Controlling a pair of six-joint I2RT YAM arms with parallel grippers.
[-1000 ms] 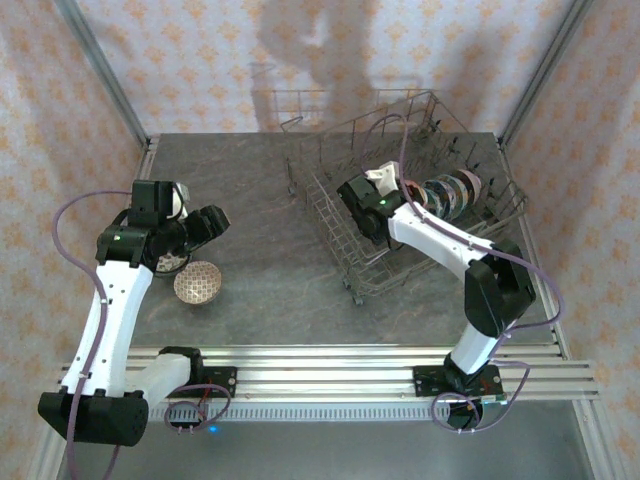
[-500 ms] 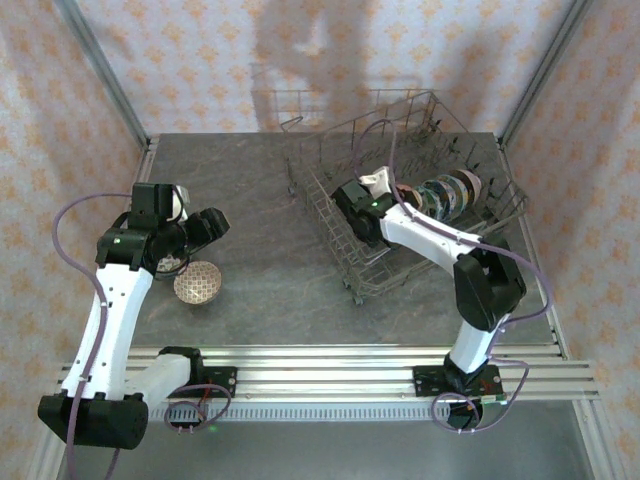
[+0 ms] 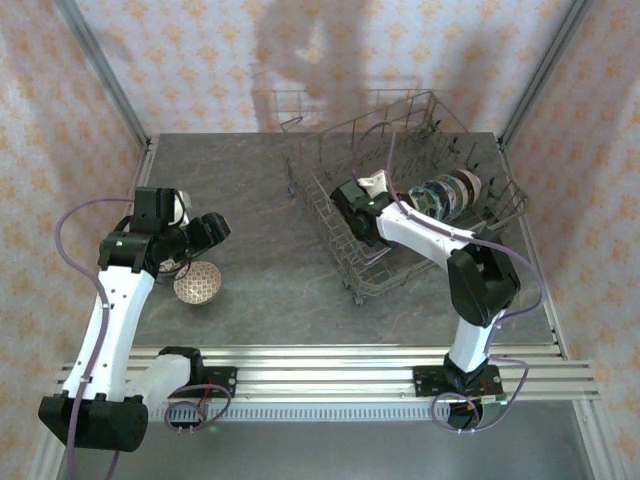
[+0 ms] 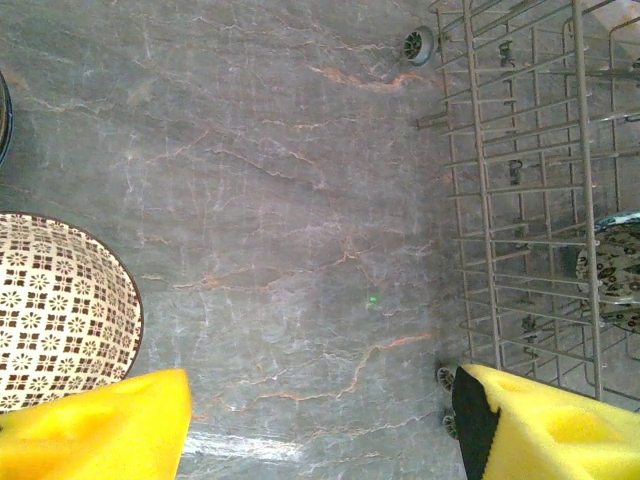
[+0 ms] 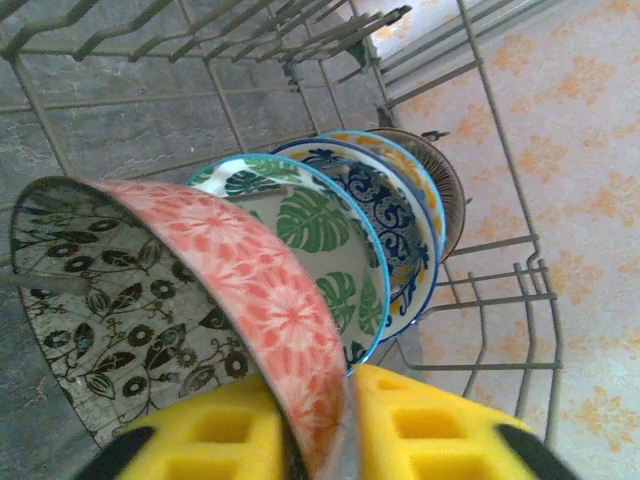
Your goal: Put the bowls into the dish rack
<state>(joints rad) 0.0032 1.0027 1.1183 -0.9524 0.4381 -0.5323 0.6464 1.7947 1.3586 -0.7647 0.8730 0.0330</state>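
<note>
Bowls mostly racked. Pink bowl (image 5: 270, 290) stands on edge at the end of the row in the dish rack (image 4: 520, 180). Right gripper (image 5: 320, 440) has its pads either side of the rim, can't tell if it's pinching or letting go. Next up, I reckon: back straight out, wires are tight all round. Left gripper (image 4: 320, 430) hangs spread wide over open table, tan bowl (image 4: 60, 310) just beside it.

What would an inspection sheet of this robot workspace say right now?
Surface: grey marbled table.
Job's things: rack at right holds a row of upright bowls; tan bowl on table at left.
Clutter: nothing seen.
End effectors: left end effector open above table; right end effector astride pink bowl rim in rack, grip unclear.
Cables: purple cables loop off both arms.
Surroundings: patterned walls, metal posts.
</note>
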